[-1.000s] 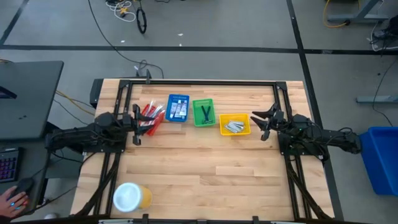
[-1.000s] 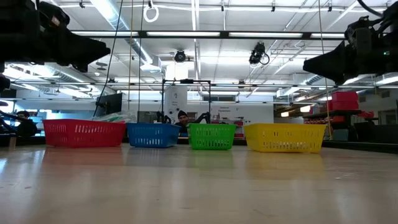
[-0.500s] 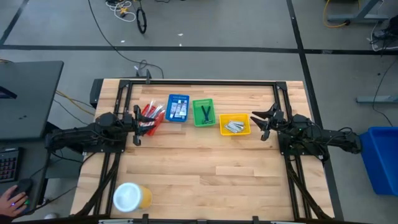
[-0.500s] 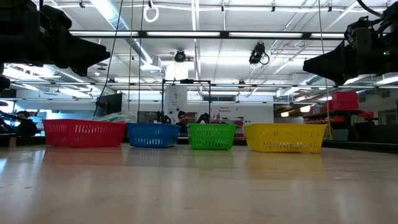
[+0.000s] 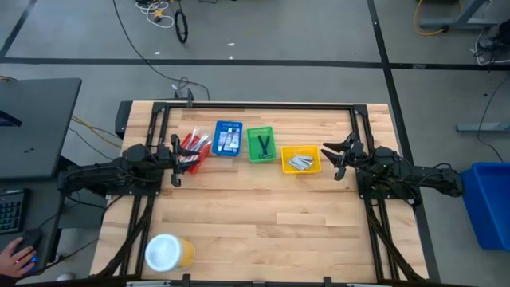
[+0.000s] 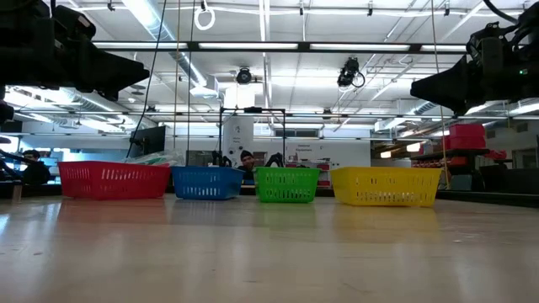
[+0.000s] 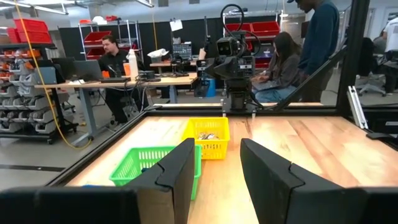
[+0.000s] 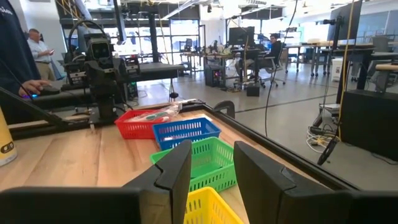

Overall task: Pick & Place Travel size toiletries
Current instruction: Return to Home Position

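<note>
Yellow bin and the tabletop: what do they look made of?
Yellow bin: likely moulded plastic, judging by its slotted lattice walls and uniform colour. Tabletop: wood, pale jointed planks with visible seams, smooth, with a faint sheen in the low view.

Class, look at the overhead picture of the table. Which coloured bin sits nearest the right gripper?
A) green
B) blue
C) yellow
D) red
C: the yellow bin ends the row of bins on the side of the right gripper, whose jaws stand open just beside it.
</note>
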